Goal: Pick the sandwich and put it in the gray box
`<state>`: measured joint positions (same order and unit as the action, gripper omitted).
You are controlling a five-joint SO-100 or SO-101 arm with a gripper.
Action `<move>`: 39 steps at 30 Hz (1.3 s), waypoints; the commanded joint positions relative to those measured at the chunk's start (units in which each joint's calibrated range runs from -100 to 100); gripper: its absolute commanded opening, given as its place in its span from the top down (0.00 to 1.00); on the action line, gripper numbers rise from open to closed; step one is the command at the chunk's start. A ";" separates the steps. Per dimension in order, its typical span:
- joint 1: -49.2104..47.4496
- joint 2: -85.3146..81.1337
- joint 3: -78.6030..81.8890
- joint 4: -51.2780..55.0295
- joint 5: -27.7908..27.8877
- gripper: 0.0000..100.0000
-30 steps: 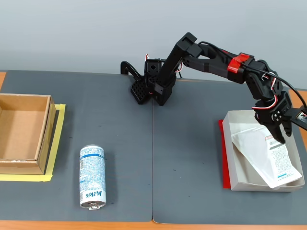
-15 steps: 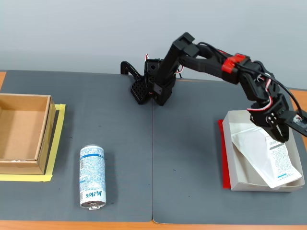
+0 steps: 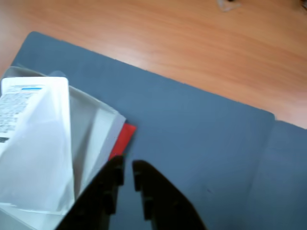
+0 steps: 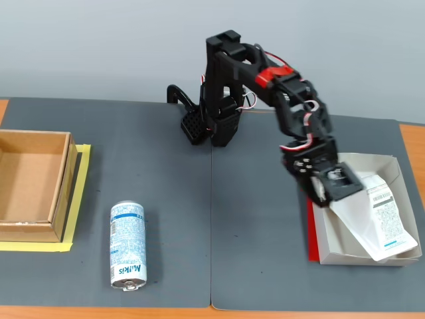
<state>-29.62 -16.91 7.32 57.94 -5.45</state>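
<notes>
Pulled back off the sandwich (image 4: pixel 372 216), claw (image 3: pixel 127 168) nearly closed, empty, above dark mat (image 4: pixel 259 212).

Looking down past a black gripper (image 3: pixel 127 168) at six o'clock, its two fingers nearly together with only a thin gap and nothing held. At nine o'clock lies the sandwich (image 3: pixel 33 143), white-wrapped with a printed label, in the gray box (image 3: pixel 98 129) with a red strip (image 3: pixel 122 140). A dark mat (image 3: pixel 201 139) covers the wooden counter (image 3: pixel 182 43).
</notes>
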 commanded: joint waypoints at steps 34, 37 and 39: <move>21.23 -62.91 66.27 0.05 0.11 0.98; 21.31 -65.71 69.07 0.14 0.11 0.98; 21.31 -67.32 70.79 0.14 0.11 0.98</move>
<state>-8.84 -81.56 77.01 57.94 -5.25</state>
